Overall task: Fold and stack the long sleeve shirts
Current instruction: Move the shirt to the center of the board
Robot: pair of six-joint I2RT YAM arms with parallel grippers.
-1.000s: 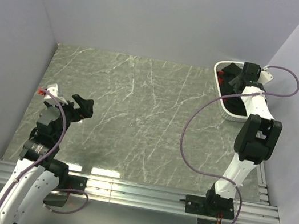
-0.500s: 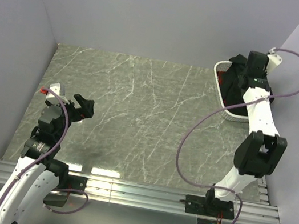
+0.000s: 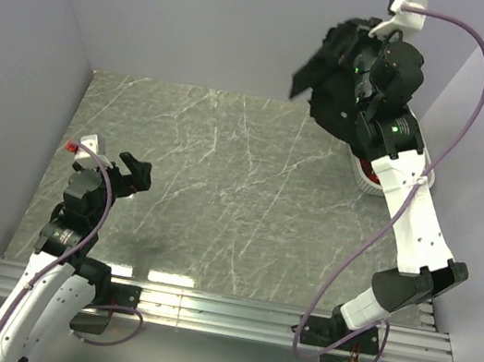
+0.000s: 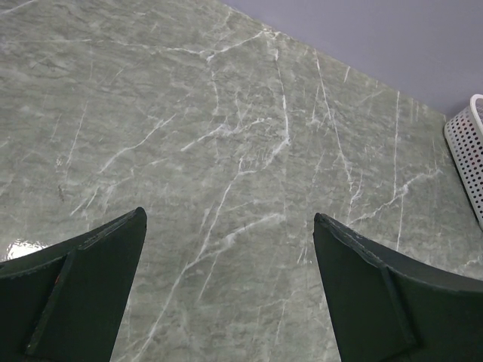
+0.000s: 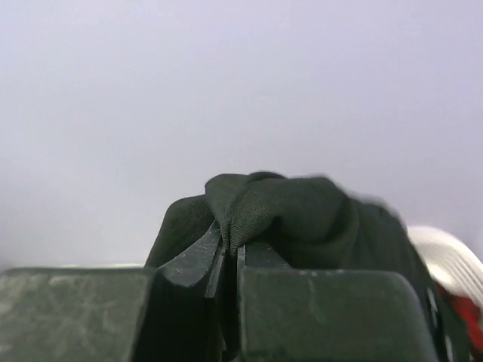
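Shirt (image 3: pixel 326 65), long sleeve, black: one piece in view; its position is entered last, nearest items first. Left tool (image 4: pixel 228 226): fingers spread wide, holding nothing, poised low over the near left of the tabletop (image 3: pixel 222 187), which is grey and marbled. White basket (image 3: pixel 368 183): far right corner, perforated wall, something red inside, not identifiable. Right tool (image 5: pixel 230 260): held high above the basket, fingers pressed together, pinching a bunched fold of the shirt. Shirt itself: aloft, clear of the tabletop, hanging as a crumpled dark mass just beside the right tool; collar, sleeves and buttons not distinguishable. Handling, by judgement: soft, light, limp, not fragile; likely to sag and twist from a single pinch. Best taken at the shoulder seams or collar, one tool to each side, so it spreads flat before folding.
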